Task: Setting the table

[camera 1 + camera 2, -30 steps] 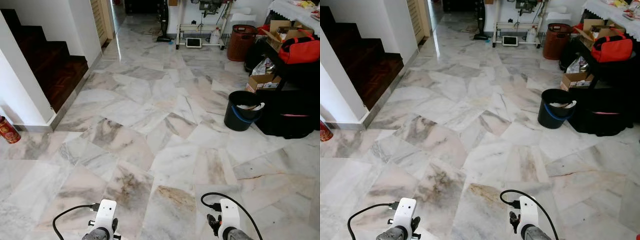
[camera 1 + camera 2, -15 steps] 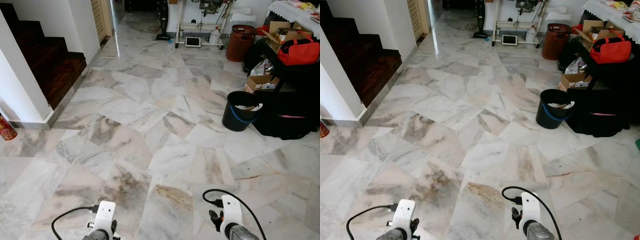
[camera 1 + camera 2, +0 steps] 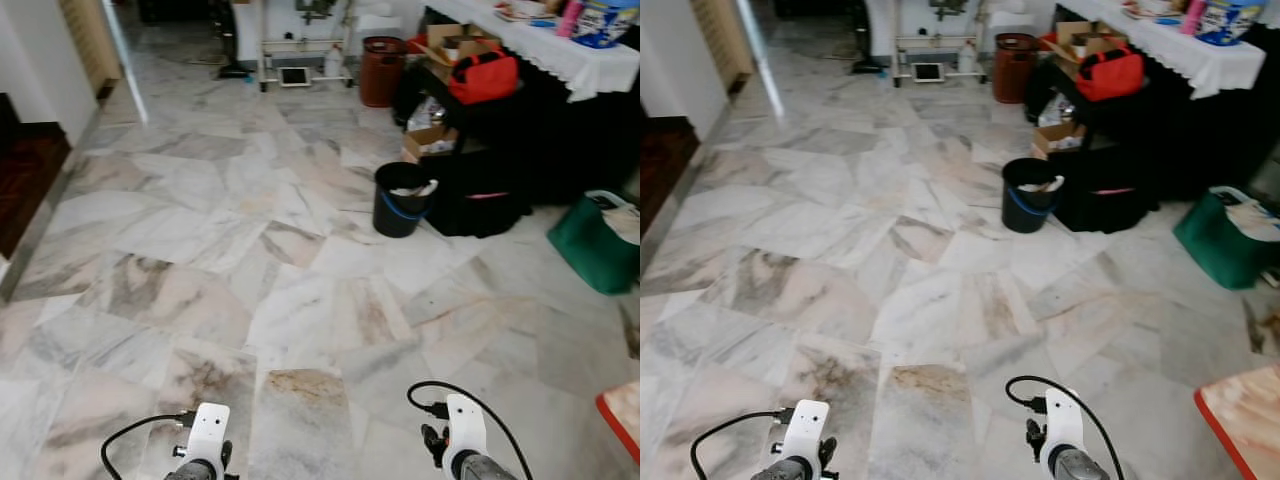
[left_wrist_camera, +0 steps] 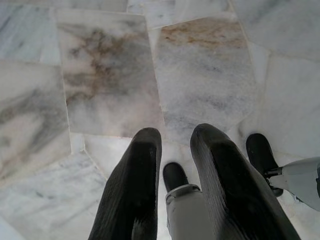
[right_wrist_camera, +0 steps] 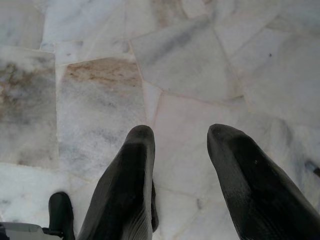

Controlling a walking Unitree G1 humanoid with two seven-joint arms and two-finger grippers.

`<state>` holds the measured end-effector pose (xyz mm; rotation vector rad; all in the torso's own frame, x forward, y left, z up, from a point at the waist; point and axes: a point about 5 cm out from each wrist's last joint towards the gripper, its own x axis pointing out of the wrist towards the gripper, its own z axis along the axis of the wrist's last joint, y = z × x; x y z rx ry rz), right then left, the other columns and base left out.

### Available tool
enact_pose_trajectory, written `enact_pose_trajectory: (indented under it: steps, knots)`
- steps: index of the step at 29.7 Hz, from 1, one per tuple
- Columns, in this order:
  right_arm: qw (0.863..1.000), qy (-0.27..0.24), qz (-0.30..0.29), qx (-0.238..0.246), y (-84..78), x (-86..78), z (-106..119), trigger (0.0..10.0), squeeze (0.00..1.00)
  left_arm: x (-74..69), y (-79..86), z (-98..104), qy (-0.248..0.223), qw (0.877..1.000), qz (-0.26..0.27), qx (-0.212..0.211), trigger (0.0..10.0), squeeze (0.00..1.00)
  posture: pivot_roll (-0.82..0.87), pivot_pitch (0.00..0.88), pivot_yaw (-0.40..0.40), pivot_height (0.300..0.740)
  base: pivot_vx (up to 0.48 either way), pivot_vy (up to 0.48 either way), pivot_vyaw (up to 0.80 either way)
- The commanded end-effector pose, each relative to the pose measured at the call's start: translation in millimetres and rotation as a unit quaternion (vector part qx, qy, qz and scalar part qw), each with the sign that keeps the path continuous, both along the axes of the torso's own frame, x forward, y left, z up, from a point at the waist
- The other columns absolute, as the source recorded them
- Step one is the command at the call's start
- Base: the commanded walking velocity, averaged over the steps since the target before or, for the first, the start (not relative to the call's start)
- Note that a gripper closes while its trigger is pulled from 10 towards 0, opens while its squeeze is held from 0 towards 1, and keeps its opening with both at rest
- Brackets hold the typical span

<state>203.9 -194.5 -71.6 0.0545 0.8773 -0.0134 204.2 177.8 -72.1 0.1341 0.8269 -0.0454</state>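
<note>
From my seat, the left gripper (image 4: 172, 145) hangs low over the veined white marble floor (image 3: 200, 220), its two black fingers slightly parted and holding nothing, and the right gripper (image 5: 181, 140) beside it hangs the same way with its fingers spread wider, also empty. Further right, a black plastic bucket with a blue handle (image 3: 402, 200) stands on the floor just beside a black bag (image 3: 480, 200). Behind them, the long table with a white lace-edged cloth (image 3: 560, 55) runs along the room's far right side, with a green bag (image 3: 592, 240) on the floor near it.
</note>
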Motion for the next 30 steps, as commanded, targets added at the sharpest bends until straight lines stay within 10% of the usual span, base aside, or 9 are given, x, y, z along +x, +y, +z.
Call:
enact_pose_trajectory:
  steps: [1, 30]
  knots:
    - [1.0, 0.003, -0.006, 0.001, -0.7, 0.5, 0.1, 10.0, 0.0, -4.4, 2.1, -2.6, 0.011, 1.0, 0.007, 0.002, 10.0, 0.0, 0.02, 0.0, -0.041, 0.74, 0.0, 0.0, -0.73]
    - [1.0, 0.008, -0.017, -0.007, -3.0, -3.1, -1.6, 10.0, 0.0, -13.9, 4.8, -8.0, 0.036, 0.999, -0.009, 0.034, 10.0, 0.0, 0.01, 0.0, -0.039, 0.74, 0.0, -0.085, -0.73]
